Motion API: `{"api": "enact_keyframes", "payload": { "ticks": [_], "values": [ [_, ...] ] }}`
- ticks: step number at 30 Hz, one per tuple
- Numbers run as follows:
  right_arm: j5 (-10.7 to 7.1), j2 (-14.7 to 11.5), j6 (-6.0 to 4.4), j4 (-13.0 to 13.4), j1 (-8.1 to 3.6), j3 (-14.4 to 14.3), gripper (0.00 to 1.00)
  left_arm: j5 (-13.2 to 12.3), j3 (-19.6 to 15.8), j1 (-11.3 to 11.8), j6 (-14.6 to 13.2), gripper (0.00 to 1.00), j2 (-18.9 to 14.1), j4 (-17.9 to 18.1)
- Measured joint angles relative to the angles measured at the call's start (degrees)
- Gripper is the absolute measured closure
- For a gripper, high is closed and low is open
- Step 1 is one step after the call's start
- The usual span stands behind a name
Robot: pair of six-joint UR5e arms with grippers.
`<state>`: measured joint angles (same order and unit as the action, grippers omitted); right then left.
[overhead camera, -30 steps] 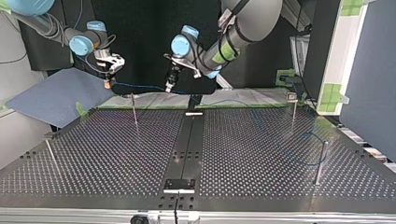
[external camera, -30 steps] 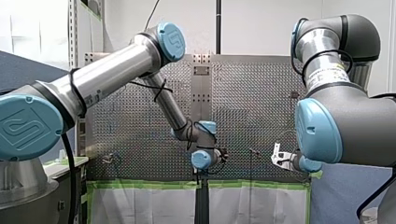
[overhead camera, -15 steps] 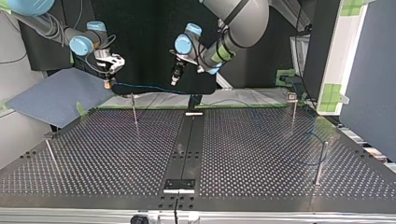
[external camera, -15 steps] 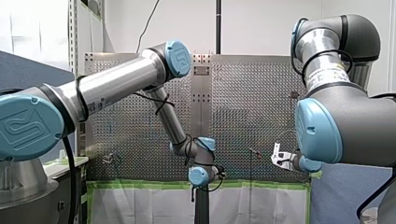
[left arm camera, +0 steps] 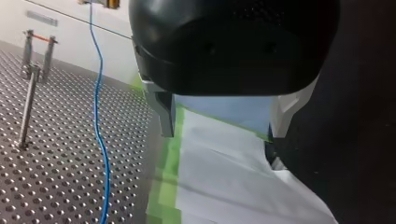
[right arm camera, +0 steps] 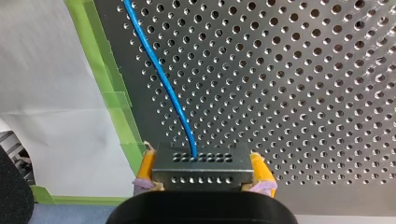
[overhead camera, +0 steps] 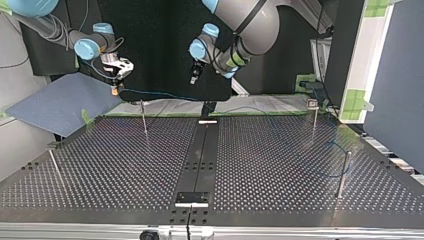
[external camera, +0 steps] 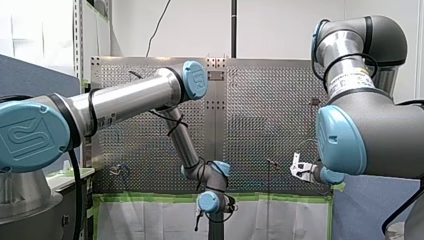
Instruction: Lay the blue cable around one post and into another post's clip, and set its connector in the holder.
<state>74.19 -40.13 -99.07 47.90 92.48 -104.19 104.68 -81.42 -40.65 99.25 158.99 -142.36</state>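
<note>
- Right gripper, yellow pads: jaws clamped on the grey perforated metal connector block, held above the table.
- Thin blue cable: leaves the connector and runs over the perforated metal table beside the green tape edging.
- Left gripper, black with metal fingers: jaws apart, nothing between them, above the taped edge.

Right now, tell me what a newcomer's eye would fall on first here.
The blue cable stands out, running over the perforated table into the metal connector that my right gripper clamps between yellow pads. My left gripper hangs open and empty above the green tape at the table's edge. Thin posts stand on the table in the top view.
</note>
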Motion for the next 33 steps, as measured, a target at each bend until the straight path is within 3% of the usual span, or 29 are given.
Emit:
{"api": "enact_keyframes", "payload": {
  "ticks": [14, 24, 33],
  "values": [
    [0.00, 0.00, 0.00, -0.07, 0.18, 0.01, 1.00, 0.06, 2.86, 0.22, 0.24, 0.00, -3.97, -4.25],
    [0.00, 0.01, 0.00, -0.08, 0.41, 0.02, 1.00, 2.70, 2.90, 0.53, 3.50, 0.00, -3.47, -3.42],
    [0.08, 0.00, 0.03, -0.08, 0.66, 0.01, 1.00, 1.02, 3.97, 1.13, 6.69, 0.00, -3.07, -3.00]
  ]
}}
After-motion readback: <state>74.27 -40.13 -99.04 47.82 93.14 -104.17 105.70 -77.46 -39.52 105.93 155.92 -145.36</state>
